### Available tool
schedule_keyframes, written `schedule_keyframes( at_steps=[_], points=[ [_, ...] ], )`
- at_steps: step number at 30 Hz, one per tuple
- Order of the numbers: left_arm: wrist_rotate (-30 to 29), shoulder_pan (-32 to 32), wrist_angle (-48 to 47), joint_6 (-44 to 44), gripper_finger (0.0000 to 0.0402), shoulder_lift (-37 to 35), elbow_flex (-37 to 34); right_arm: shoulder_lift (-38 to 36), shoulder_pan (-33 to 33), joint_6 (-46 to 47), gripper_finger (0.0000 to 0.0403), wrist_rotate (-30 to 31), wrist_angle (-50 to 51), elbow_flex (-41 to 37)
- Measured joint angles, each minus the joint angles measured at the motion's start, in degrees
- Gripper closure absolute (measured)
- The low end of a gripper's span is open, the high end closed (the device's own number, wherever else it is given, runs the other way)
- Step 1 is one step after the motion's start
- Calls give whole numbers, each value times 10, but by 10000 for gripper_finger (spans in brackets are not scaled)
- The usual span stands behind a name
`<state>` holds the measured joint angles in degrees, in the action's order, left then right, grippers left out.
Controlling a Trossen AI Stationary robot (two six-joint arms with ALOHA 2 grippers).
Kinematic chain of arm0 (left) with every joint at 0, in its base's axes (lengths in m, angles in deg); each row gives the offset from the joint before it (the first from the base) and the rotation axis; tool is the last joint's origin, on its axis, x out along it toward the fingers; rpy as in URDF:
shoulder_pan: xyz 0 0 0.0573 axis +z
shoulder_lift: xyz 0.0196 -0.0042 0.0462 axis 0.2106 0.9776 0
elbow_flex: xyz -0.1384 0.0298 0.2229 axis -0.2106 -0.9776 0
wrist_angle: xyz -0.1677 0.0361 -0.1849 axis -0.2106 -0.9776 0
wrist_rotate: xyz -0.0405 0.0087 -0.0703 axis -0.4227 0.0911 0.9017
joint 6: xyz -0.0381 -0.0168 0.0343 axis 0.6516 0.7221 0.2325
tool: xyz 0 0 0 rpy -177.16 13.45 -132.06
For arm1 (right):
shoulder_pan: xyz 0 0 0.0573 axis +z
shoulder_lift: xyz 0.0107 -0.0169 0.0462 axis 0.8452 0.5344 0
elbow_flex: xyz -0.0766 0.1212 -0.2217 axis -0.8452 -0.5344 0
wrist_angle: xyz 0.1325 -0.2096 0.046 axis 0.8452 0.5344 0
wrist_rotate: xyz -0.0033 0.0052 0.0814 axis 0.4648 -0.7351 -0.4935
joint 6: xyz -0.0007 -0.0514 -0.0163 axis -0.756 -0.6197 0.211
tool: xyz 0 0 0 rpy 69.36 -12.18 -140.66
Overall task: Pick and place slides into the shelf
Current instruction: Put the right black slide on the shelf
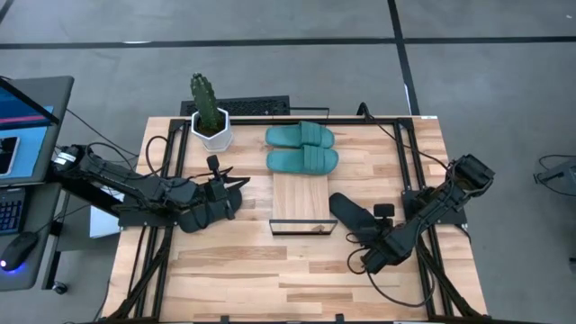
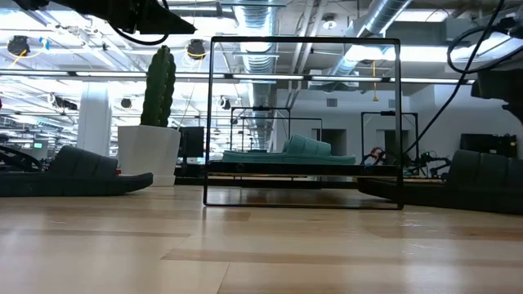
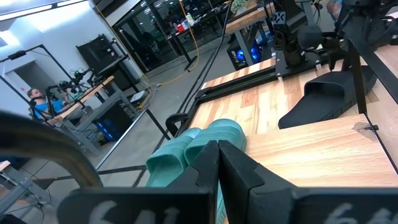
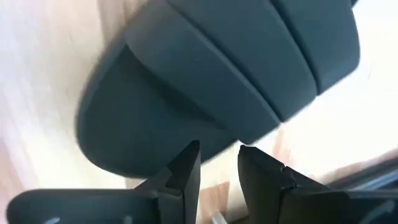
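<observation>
Right now your right gripper [image 4: 217,163], fingers slightly parted and grasping nothing, sits at the near right end of the black rubber slide [image 4: 224,74], whose long axis angles toward the light-wood shelf [image 1: 301,200].

The shelf [image 1: 304,200] stood at the middle of the table [image 1: 225,279]. Two slides [image 1: 301,148] lay side by side on its twelve o'clock end. A third slide [image 1: 353,216] lay on the table at the shelf's three o'clock, a fourth [image 2: 69,173] at its nine o'clock. A potted cactus [image 1: 210,115] stood at the table's eleven o'clock corner.
</observation>
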<state>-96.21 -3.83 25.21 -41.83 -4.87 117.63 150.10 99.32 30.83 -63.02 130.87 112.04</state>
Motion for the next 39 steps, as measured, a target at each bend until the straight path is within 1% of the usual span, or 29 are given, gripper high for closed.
schedule_keyframes(
  at_steps=[3,8,10,12,17,19,22,27,31,33,36,39],
  points=[
    [0,0,0,0,401,0,0,0,0,0,305,-4,20,5],
    [0,0,0,0,401,0,0,0,0,0,305,1,81,42],
    [0,0,0,-1,401,0,0,0,0,-4,305,26,108,61],
    [0,0,0,-1,401,0,0,0,0,-20,305,66,125,78],
    [3,0,0,-1,401,0,0,-1,-4,-119,305,174,114,99],
    [11,0,0,-1,401,0,0,-1,-11,-162,305,199,111,100],
    [19,0,0,-1,401,0,0,-1,-26,-202,305,217,114,100],
    [23,0,0,-1,401,0,0,0,-50,-197,305,217,108,100],
    [23,0,0,-4,401,0,0,-1,-54,-196,305,216,107,100],
    [23,0,0,-4,401,0,0,0,-54,-193,305,206,104,100],
    [23,0,0,-4,401,0,0,0,-45,-158,305,177,109,100],
    [22,0,-2,-4,401,0,0,0,-16,-98,305,155,125,100]
  ],
)
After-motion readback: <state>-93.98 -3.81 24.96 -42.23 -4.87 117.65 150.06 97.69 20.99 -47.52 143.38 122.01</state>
